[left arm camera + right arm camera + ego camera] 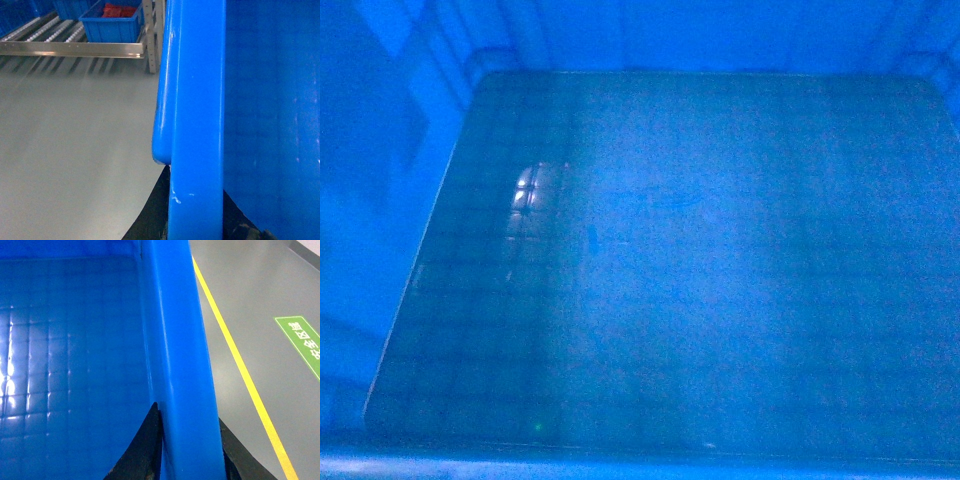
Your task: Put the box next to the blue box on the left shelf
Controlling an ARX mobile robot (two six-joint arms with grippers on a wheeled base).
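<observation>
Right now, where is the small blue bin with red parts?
In the left wrist view, the bin sits top left on the roller shelf, beyond the grey floor and left of the box rim.

Blue box point(700, 250) (faint grid floor), grey floor point(260, 300) with yellow line point(240, 370).

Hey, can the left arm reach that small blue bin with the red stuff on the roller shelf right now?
Probably not: the left gripper is clamped on the crate's rim, and open grey floor separates it from the bin.
</observation>
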